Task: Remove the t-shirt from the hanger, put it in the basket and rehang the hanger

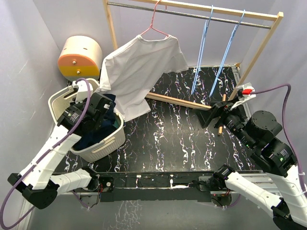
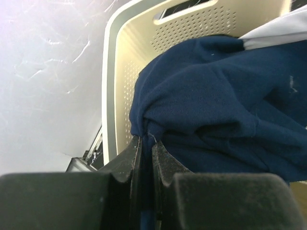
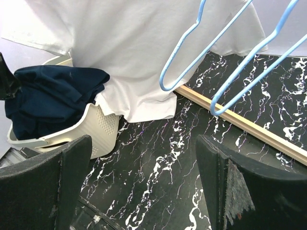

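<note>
White cotton shows left of centre in the overhead view: the t-shirt (image 1: 139, 72) hangs on a pink hanger (image 1: 154, 26) hooked over the rail (image 1: 192, 13), and its lower hem droops to the rim of a cream basket (image 1: 103, 143) at the left edge of the black marbled worktop (image 1: 177, 139). Two blue hangers (image 1: 204, 52) dangle bare further right on the same rail. The left pincer (image 1: 100, 111) is above the basket. The right pincer (image 1: 211, 115) hovers near the right edge, apart from the shirt.

From the left wrist, the left pincer (image 2: 145, 141) is pressed together on a fold of a navy garment (image 2: 216, 110) lying in the basket (image 2: 124, 57). A sliver of pale cloth shows at the upper right.

From the right wrist, the right pincer (image 3: 144, 148) is spread wide and holds nothing, above bare worktop. Ahead of it the t-shirt (image 3: 124, 48) drapes over the basket's right rim (image 3: 98, 127), beside the navy garment (image 3: 53, 91). The blue hangers (image 3: 184, 52) hang in front, above a wooden bar (image 3: 240, 120) lying on the worktop.
</note>
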{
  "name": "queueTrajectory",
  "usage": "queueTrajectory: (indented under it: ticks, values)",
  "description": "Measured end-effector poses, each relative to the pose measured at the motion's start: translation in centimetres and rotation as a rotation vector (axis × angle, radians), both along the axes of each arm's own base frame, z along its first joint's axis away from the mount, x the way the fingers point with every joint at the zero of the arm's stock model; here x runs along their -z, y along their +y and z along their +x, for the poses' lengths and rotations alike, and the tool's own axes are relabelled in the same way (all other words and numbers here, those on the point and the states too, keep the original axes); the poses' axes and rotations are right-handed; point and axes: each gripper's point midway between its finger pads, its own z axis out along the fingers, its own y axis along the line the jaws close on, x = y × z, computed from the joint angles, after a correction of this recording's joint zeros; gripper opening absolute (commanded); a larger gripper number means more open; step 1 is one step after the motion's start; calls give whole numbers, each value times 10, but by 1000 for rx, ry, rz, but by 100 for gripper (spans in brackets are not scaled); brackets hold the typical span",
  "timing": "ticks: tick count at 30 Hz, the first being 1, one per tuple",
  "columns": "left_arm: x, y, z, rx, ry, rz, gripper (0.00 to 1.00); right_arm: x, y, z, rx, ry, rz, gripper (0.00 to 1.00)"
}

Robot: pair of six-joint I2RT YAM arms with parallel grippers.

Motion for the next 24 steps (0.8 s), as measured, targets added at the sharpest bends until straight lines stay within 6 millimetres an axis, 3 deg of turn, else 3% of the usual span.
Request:
queueTrajectory:
  ticks: [12, 15, 17, 24]
  values:
    - [72, 27, -11, -130, 147, -20, 0, 7, 12, 5, -36, 27, -14, 92]
    - [78, 30, -8, -159, 140, -88, 4, 8, 13, 4, -42, 30, -14, 92]
    - [85, 31, -4, -174, 123, -149, 2, 8, 14, 5, -46, 26, -11, 92]
    - [131, 54, -10, -317, 170, -323, 0, 17, 18, 9, -50, 43, -23, 92]
